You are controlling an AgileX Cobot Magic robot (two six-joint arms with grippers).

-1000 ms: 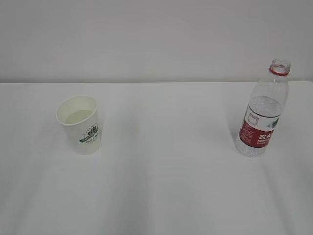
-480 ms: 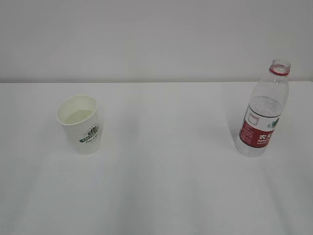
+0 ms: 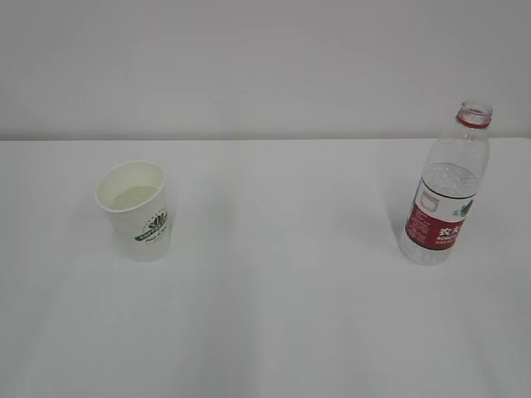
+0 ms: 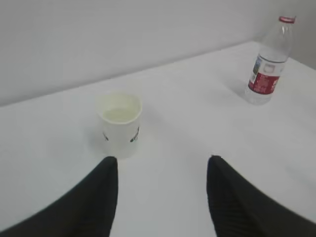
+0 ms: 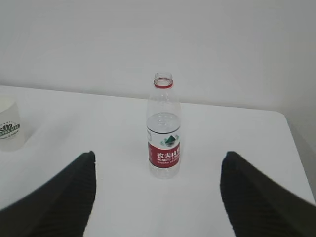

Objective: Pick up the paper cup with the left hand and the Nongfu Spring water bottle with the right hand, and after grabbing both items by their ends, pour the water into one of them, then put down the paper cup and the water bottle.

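Observation:
The white paper cup (image 3: 135, 211) with its green logo stands upright on the left of the table, a pale pool of water inside. The Nongfu Spring water bottle (image 3: 444, 186), capless with a red neck ring and red-and-white label, stands upright at the right. Neither arm shows in the exterior view. In the left wrist view my left gripper (image 4: 162, 160) is open, with the cup (image 4: 120, 124) just beyond its left fingertip and the bottle (image 4: 269, 61) far right. In the right wrist view my right gripper (image 5: 158, 155) is wide open, the bottle (image 5: 163, 127) standing beyond the gap, apart from both fingers.
The white table (image 3: 282, 315) meets a plain pale wall along its far edge. Its right edge (image 5: 296, 148) lies a little past the bottle in the right wrist view. The cup's side (image 5: 10, 129) shows at that view's left border.

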